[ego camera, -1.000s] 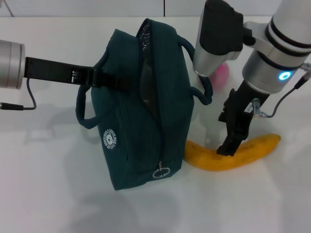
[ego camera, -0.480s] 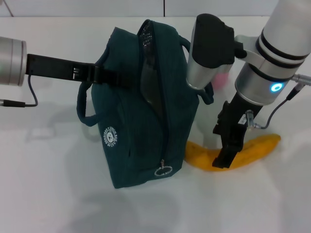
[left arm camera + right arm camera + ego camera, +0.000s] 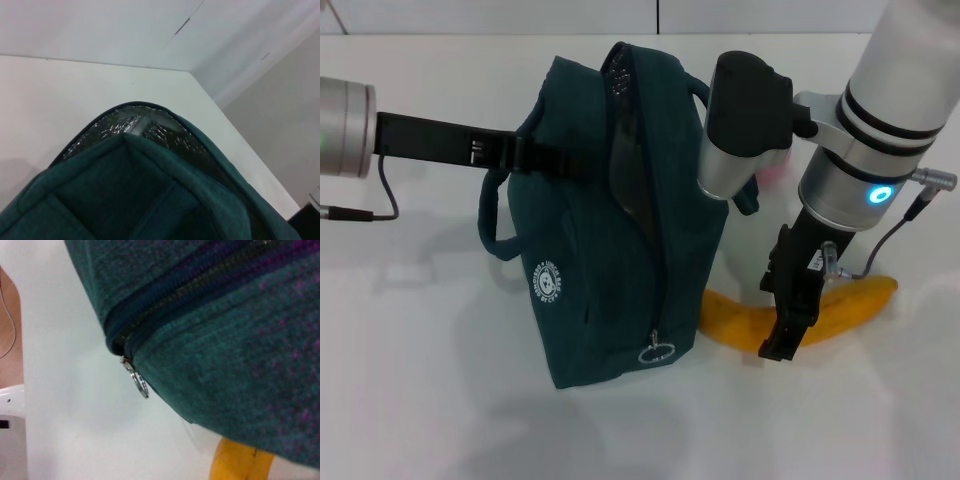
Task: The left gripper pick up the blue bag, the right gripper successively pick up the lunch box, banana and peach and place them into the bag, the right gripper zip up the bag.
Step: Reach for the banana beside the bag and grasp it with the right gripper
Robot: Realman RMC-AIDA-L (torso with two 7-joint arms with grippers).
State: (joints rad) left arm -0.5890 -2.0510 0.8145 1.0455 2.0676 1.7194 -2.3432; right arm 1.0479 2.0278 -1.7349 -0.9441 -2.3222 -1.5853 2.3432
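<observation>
The blue bag (image 3: 600, 240) stands upright in the middle of the table, its zipper open along the top and its ring pull (image 3: 655, 353) low at the near end. My left gripper (image 3: 525, 155) is shut on the bag's left side. My right gripper (image 3: 782, 335) hangs low over the middle of the banana (image 3: 855, 297), which lies on the table right of the bag. Only a pink sliver of the peach (image 3: 777, 172) shows behind the right arm. The lunch box is out of view. The right wrist view shows the bag (image 3: 225, 315), its ring pull (image 3: 139, 384) and the banana (image 3: 240, 462).
The left wrist view looks down on the bag's top edge (image 3: 150, 170) and its silver lining (image 3: 125, 125). White table (image 3: 420, 380) stretches around the bag. A cable (image 3: 880, 245) loops beside the right wrist.
My right gripper has come down and slightly left, toward the banana's middle. The banana and bag have stayed put, and the left arm has held still.
</observation>
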